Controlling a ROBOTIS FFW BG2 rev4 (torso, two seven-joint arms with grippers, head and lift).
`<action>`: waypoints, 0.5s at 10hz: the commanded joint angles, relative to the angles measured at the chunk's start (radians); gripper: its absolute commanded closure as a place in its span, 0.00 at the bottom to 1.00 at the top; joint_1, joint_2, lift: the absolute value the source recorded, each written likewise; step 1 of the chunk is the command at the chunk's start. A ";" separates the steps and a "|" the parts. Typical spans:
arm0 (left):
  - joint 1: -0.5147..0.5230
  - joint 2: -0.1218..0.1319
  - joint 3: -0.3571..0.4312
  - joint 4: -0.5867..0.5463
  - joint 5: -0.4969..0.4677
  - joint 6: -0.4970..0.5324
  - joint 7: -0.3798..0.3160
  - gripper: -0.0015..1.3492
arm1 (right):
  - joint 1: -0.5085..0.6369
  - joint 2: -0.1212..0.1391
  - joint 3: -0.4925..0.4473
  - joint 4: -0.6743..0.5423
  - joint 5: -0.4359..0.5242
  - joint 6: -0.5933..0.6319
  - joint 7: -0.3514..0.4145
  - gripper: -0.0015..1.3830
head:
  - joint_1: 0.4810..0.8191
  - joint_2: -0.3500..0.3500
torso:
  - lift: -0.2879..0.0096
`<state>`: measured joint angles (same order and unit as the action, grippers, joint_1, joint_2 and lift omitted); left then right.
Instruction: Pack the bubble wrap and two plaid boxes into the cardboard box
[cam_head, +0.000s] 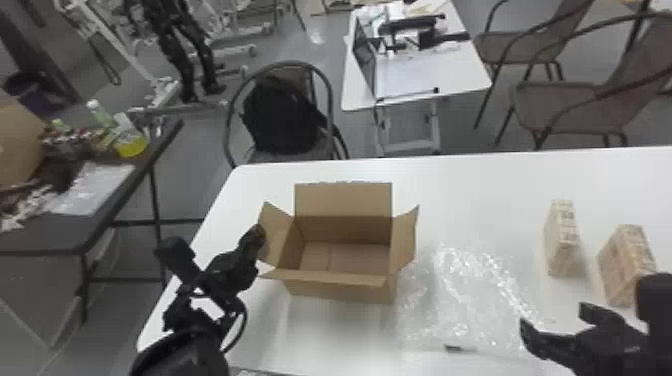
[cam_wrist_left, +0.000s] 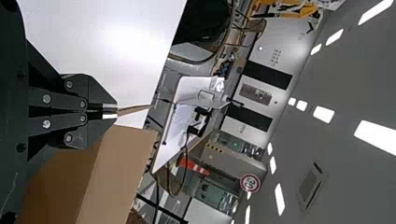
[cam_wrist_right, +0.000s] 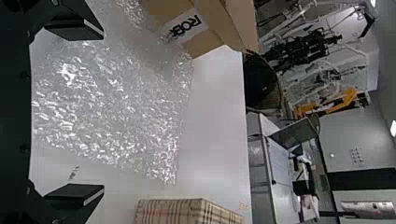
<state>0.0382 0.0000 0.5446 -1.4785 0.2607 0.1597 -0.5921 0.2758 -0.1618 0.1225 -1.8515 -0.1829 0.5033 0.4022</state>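
Note:
The open cardboard box (cam_head: 340, 291) stands left of centre with its flaps spread. My left gripper (cam_head: 258, 236) is at its left flap; in the left wrist view the left gripper (cam_wrist_left: 110, 111) is shut on that thin flap edge (cam_wrist_left: 134, 109). Crumpled clear bubble wrap (cam_head: 465, 295) lies right of the box. Two plaid boxes (cam_head: 562, 240) (cam_head: 626, 265) stand farther right. At the lower right, my right gripper (cam_head: 554, 321) is by the wrap's right edge. From the right wrist, the right gripper (cam_wrist_right: 102, 112) is open above the bubble wrap (cam_wrist_right: 116, 102), with a plaid box (cam_wrist_right: 173, 212) nearby.
The white table (cam_head: 480, 200) carries all these things. A dark side table (cam_head: 105, 220) with a box and bottles stands to the left. Beyond the far edge are a chair with a black backpack (cam_head: 282, 117) and another white table (cam_head: 410, 75).

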 joint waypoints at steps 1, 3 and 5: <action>-0.011 0.006 0.011 0.000 -0.017 0.004 0.000 0.90 | -0.081 -0.005 0.035 -0.012 -0.009 0.158 0.000 0.10 | 0.63 0.98 | 0.80; -0.015 0.017 0.031 -0.002 -0.038 0.006 0.000 0.90 | -0.164 0.002 0.043 0.012 -0.067 0.348 0.003 0.10 | 0.63 1.00 | 0.80; -0.011 0.006 0.049 -0.002 -0.041 0.004 0.000 0.90 | -0.254 0.010 0.080 0.124 -0.159 0.399 0.003 0.13 | 0.63 1.00 | 0.80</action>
<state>0.0248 0.0095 0.5893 -1.4802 0.2199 0.1641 -0.5921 0.0528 -0.1542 0.1887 -1.7685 -0.3073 0.8931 0.4051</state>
